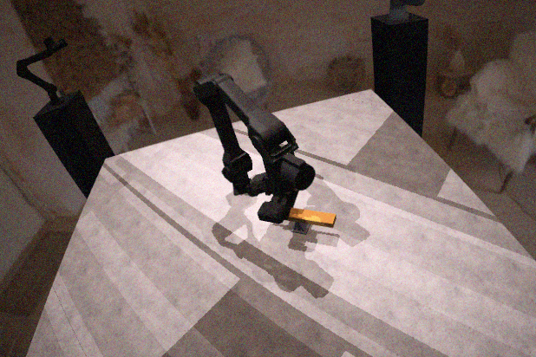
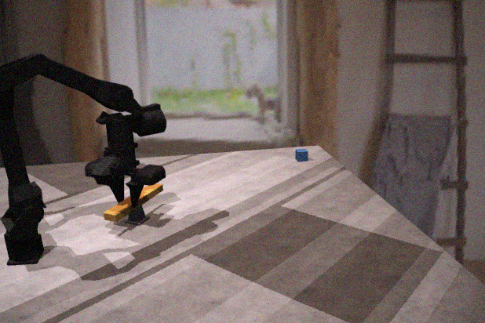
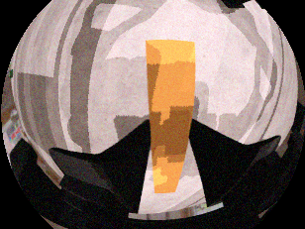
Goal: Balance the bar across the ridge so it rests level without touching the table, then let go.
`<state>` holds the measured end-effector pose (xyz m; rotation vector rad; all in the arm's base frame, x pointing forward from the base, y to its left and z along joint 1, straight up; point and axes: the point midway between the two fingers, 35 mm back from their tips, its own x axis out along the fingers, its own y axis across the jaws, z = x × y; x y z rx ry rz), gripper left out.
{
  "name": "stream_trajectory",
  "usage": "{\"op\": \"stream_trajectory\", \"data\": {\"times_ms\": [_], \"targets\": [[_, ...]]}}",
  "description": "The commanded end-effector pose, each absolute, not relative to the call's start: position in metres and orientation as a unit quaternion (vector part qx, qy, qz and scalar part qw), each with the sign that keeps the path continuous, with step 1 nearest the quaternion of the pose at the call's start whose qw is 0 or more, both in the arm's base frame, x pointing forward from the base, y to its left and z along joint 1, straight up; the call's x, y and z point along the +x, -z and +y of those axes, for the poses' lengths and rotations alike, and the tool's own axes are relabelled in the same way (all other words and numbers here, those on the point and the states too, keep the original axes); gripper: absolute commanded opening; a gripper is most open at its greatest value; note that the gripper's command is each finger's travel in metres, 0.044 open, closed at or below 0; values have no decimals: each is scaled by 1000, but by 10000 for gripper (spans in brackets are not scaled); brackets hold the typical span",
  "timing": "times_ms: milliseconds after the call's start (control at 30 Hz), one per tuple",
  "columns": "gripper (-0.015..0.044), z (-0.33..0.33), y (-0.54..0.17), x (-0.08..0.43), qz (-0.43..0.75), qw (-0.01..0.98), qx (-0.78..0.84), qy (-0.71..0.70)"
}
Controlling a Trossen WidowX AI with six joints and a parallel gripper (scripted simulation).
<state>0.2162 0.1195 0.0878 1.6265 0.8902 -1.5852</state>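
Observation:
An orange bar [image 1: 318, 217] [image 2: 114, 213] [image 3: 170, 83] lies about level above the table, with its shadow apart from it. My gripper [image 2: 128, 202] [image 3: 168, 123] is shut on the bar, one finger on each long side, pointing down. The small dark ridge [image 1: 300, 228] [image 2: 136, 215] stands on the table under the bar's middle part. The near finger and the bar hide its top, so I cannot tell whether the bar touches it. In the wrist view the bar runs lengthwise between the fingers, and the ridge is hidden.
A small blue cube [image 2: 301, 155] stands far off near the table's back corner. The table [image 1: 143, 301] [image 2: 243, 179] carries striped shadows. Two other arms stand on dark pedestals [image 1: 399, 68] [image 1: 71, 141] beyond the table's edges.

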Motion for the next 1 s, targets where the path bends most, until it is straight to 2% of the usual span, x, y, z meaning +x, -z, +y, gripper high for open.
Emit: {"op": "stream_trajectory", "data": {"times_ms": [0,33,233,267,967], "targets": [[0,120,-88,216,343,344,626,610],[0,120,-88,216,343,344,626,610],[157,120,-88,216,343,344,626,610],[167,120,-88,216,343,344,626,610],[169,120,-88,216,343,344,626,610]]}}
